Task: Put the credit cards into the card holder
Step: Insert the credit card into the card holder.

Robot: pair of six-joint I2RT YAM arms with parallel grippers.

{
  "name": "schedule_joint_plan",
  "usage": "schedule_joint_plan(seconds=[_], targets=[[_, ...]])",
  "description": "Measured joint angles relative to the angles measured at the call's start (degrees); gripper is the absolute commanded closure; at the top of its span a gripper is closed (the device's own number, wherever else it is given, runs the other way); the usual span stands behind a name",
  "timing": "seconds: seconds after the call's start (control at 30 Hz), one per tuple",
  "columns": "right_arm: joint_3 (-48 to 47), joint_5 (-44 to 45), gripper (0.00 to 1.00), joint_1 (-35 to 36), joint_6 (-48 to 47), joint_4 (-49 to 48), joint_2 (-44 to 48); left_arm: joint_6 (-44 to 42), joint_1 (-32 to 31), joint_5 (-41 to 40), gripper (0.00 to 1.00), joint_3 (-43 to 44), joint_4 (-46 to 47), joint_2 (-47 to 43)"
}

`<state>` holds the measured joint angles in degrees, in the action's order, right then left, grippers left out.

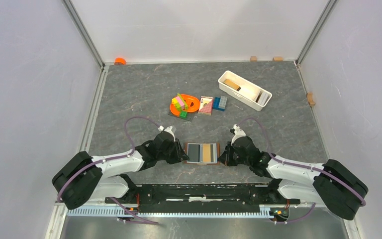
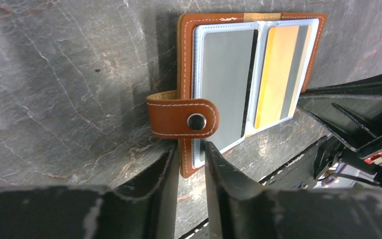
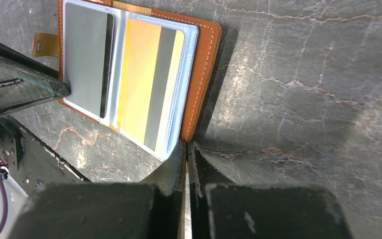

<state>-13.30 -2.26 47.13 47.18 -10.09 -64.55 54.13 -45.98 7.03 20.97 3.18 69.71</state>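
The card holder (image 1: 202, 153), a brown leather wallet, lies open between my two grippers at the near middle of the table. Its clear sleeves hold a dark grey card (image 2: 226, 84) on the left and a tan card (image 2: 276, 74) with a grey stripe on the right. My left gripper (image 2: 190, 159) is closing on the wallet's left edge (image 2: 184, 59), just below the snap strap (image 2: 181, 118). My right gripper (image 3: 187, 149) is shut on the wallet's right edge (image 3: 204, 74). In the right wrist view the grey card (image 3: 87, 59) and the tan card (image 3: 139, 79) lie flat in the sleeves.
A white tray (image 1: 228, 75) stands at the back right. An orange ring with coloured bricks (image 1: 184, 104), a pink-and-white block (image 1: 206, 105) and blue bricks (image 1: 220, 103) lie behind the wallet. Walls close in the table on three sides.
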Motion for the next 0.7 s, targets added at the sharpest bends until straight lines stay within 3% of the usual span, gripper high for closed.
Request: schedule_joint_plan(seconds=[0.1, 0.23, 0.47, 0.7], targets=[[0.0, 0.9, 0.83, 0.0, -0.5, 2.3, 1.9, 0.4, 0.0, -0.5, 0.85, -0.1, 0.2, 0.3], [0.0, 2.9, 0.69, 0.0, -1.6, 6.9, 6.4, 0.6, -0.1, -0.5, 0.91, -0.1, 1.1, 0.3], [-0.7, 3.8, 0.7, 0.0, -3.2, 9.6, 10.3, 0.7, -0.1, -0.4, 0.95, -0.1, 1.7, 0.9], [-0.7, 0.2, 0.73, 0.0, -3.0, 4.9, 7.5, 0.7, -0.1, -0.4, 0.96, -0.1, 1.7, 1.1]])
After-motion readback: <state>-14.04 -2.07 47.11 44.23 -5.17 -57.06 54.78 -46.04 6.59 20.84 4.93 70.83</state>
